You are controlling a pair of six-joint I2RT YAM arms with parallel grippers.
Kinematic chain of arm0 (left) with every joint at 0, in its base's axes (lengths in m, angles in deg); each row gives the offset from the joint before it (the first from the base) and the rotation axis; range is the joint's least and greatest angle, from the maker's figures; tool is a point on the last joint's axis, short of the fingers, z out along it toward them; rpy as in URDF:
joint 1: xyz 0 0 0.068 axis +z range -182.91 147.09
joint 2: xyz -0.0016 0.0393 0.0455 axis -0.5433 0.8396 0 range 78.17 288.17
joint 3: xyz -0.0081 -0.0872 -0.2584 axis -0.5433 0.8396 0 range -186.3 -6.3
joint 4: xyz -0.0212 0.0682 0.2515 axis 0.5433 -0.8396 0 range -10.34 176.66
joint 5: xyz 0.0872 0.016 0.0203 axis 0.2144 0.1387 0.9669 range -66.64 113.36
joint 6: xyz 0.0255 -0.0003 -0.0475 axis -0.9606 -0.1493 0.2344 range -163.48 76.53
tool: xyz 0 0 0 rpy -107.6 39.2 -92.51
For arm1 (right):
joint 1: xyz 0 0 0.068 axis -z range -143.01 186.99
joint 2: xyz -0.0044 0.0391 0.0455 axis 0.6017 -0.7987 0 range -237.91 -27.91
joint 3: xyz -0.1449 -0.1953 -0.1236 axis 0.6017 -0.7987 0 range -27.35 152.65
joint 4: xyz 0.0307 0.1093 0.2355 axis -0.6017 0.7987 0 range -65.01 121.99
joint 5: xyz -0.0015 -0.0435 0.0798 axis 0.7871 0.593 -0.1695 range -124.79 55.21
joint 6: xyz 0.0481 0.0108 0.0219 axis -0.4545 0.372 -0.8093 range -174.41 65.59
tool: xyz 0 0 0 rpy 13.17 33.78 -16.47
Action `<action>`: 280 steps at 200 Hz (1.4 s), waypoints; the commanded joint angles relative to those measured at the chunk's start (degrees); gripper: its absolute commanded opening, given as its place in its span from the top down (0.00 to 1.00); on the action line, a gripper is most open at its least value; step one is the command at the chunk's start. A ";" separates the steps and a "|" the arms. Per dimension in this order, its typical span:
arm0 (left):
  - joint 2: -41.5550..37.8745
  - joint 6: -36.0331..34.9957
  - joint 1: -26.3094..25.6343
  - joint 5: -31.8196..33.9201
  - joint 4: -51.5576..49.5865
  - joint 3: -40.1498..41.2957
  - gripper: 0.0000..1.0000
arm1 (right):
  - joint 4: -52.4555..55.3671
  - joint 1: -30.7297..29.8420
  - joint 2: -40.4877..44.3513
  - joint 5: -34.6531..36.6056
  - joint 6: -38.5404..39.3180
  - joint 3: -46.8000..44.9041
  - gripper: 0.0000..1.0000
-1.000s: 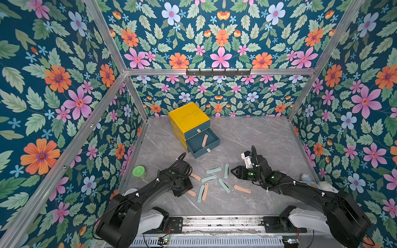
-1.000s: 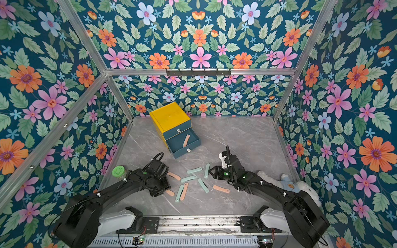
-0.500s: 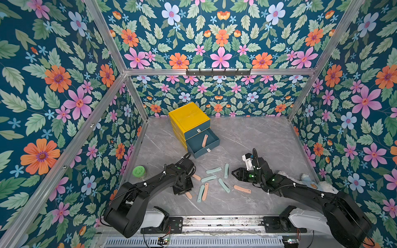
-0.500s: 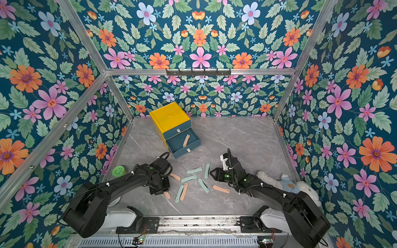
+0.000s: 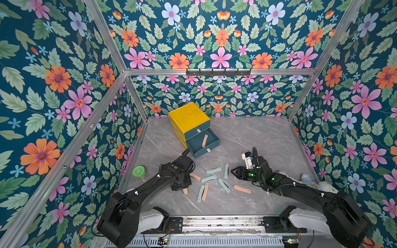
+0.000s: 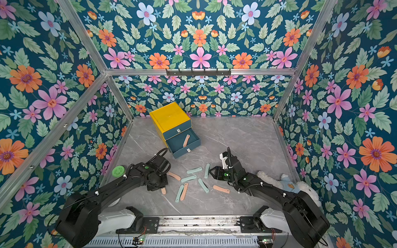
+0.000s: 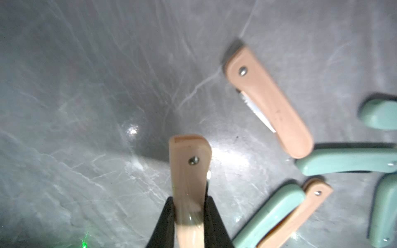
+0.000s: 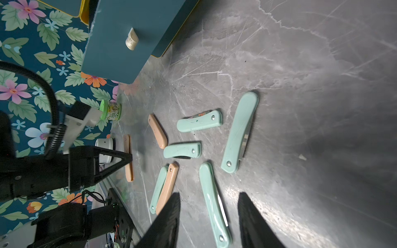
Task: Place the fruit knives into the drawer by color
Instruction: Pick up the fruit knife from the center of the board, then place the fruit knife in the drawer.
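Left pincer point(image 7: 189, 198), open before, now clamps a salmon-pink knife point(image 7: 189, 163) just above the table point(image 7: 86, 107) | right pincer point(image 8: 208, 194) parted, empty | open drawer point(image 5: 199, 152) well apart, one pink knife point(image 5: 204, 140) inside | risk: slick curved handle swivels, drops during carry

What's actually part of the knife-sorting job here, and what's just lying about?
Job: gripped pink knife in the left end effector; loose pink knives; mint knives; yellow cabinet; its open drawer holding a stored pink knife.
Lying about: green-lidded jar; plush toy.
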 commanded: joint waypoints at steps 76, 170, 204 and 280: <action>-8.52 -6.50 -3.18 24.96 4.34 -15.60 0.91 | 2.12 -0.10 -1.34 0.88 -0.39 2.54 0.54; 24.97 -27.63 -3.65 20.38 13.87 -44.22 0.92 | 7.02 -0.10 0.46 2.86 -1.00 3.35 0.54; 32.99 -29.91 -6.47 23.05 13.86 -49.45 0.92 | 8.96 -0.08 2.68 4.00 -0.84 2.84 0.54; 39.25 -29.43 -6.91 21.97 14.01 -50.86 0.74 | 13.48 -0.06 6.78 4.92 -0.02 2.77 0.52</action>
